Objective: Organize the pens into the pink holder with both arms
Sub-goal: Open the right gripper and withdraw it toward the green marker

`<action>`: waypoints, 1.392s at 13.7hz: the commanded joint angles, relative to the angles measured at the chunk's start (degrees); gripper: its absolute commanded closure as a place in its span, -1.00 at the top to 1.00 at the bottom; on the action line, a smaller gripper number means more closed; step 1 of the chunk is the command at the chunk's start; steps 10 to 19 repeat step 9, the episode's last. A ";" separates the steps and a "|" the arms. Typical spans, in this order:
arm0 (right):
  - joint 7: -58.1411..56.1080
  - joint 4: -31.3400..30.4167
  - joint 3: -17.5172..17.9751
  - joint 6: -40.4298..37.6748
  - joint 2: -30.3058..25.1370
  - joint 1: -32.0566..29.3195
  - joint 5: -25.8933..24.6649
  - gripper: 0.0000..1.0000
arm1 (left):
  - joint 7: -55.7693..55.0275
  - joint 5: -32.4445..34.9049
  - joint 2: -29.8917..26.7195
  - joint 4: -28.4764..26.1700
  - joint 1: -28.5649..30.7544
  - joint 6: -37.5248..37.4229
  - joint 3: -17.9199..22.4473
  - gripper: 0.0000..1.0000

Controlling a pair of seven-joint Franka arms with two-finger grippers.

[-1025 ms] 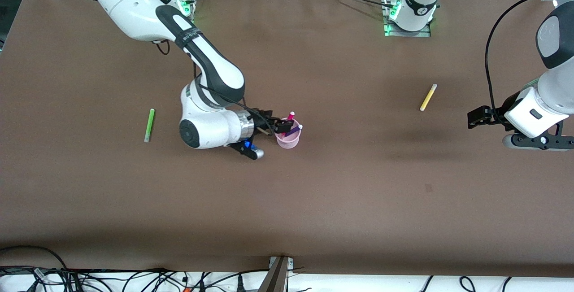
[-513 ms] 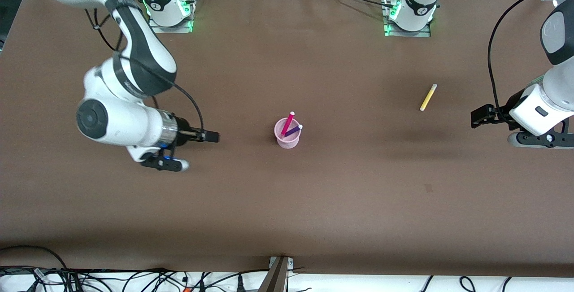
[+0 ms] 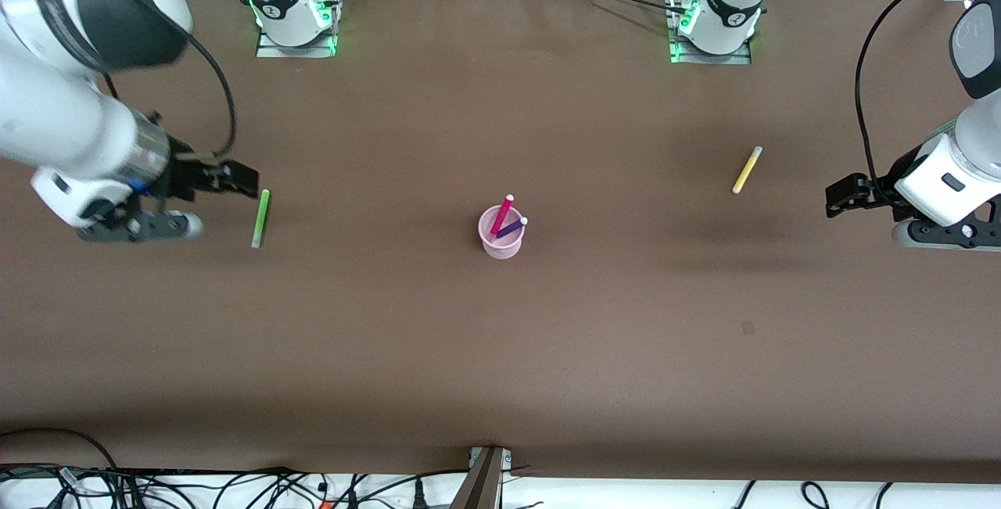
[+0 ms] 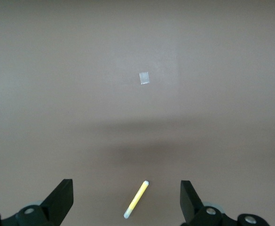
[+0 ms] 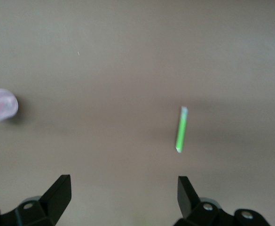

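The pink holder (image 3: 500, 233) stands mid-table with a magenta pen (image 3: 502, 213) and a dark purple pen (image 3: 512, 227) leaning in it. A green pen (image 3: 260, 217) lies flat toward the right arm's end. My right gripper (image 3: 238, 178) hangs open and empty over the table beside that pen's upper end. The right wrist view shows the green pen (image 5: 181, 128), the holder (image 5: 1, 106) at the edge, and the right gripper (image 5: 123, 193) with jaws wide. A yellow pen (image 3: 747, 169) lies toward the left arm's end. My left gripper (image 3: 838, 198) is open above the table, with the yellow pen (image 4: 136, 199) between its spread fingers in view.
A small pale tape patch (image 4: 144, 77) is stuck to the brown tabletop (image 3: 500, 337). Both arm bases (image 3: 289, 1) stand at the table's back edge. Cables (image 3: 235, 485) run along the front edge below the table.
My right arm has pulled away from the holder and swung to the green pen, leaving the magenta and purple pens in the cup. The left gripper barely drifted.
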 commanded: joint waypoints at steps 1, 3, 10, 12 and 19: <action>-1.33 -7.51 -1.99 -2.97 -10.52 0.64 -0.26 1.00 | 1.36 -0.31 -1.73 -0.45 0.37 -2.27 -0.51 1.00; -5.17 -13.85 -4.27 -1.57 -15.72 0.64 0.01 1.00 | 1.36 -0.40 -2.61 0.17 0.37 -2.80 -0.34 1.00; -13.11 -12.73 -8.06 0.28 -14.77 0.81 -0.61 1.00 | 0.76 -0.58 -1.83 -0.09 0.28 -2.71 -0.25 1.00; -13.11 -12.73 -8.06 0.28 -14.77 0.81 -0.61 1.00 | 0.76 -0.58 -1.83 -0.09 0.28 -2.71 -0.25 1.00; -13.11 -12.73 -8.06 0.28 -14.77 0.81 -0.61 1.00 | 0.76 -0.58 -1.83 -0.09 0.28 -2.71 -0.25 1.00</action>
